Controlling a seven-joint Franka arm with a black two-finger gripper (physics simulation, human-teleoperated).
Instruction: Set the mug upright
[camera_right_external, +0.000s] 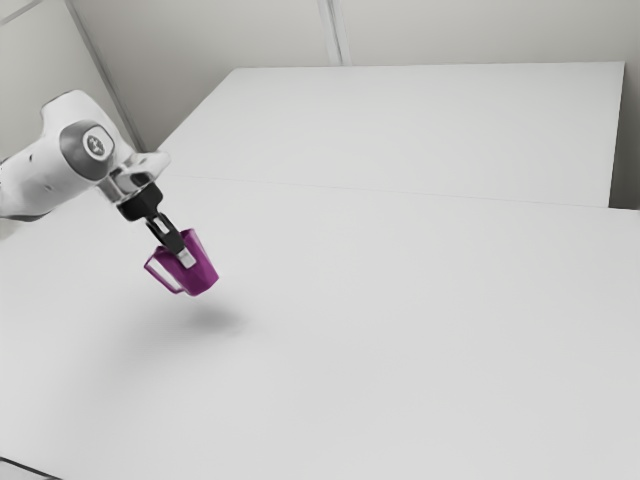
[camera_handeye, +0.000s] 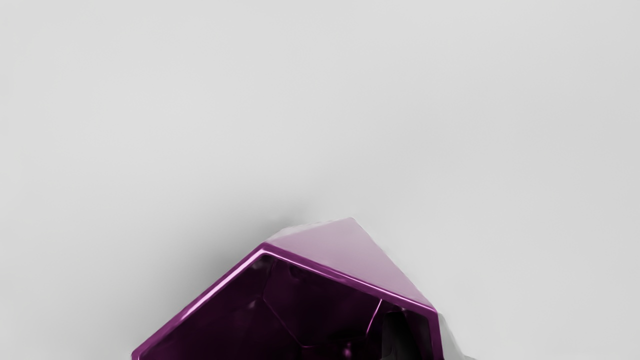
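The purple mug (camera_right_external: 203, 272) hangs tilted above the table, its handle toward the exterior view's left and a soft shadow below it. My gripper (camera_right_external: 186, 259) holds it at the wall. In the wrist view the faceted mug (camera_handeye: 350, 260) shows its open mouth and dark inside. There the gripper (camera_handeye: 434, 340) has one dark finger inside the mouth and the other outside, pinching the wall between them. The lower parts of both fingers and part of the mug are cut off by that view's edge.
The broad white table (camera_right_external: 400, 320) extends beneath the mug and toward the exterior view's right. Pale walls (camera_right_external: 470, 30) stand behind it. A thin dark line lies at the exterior view's lower left corner.
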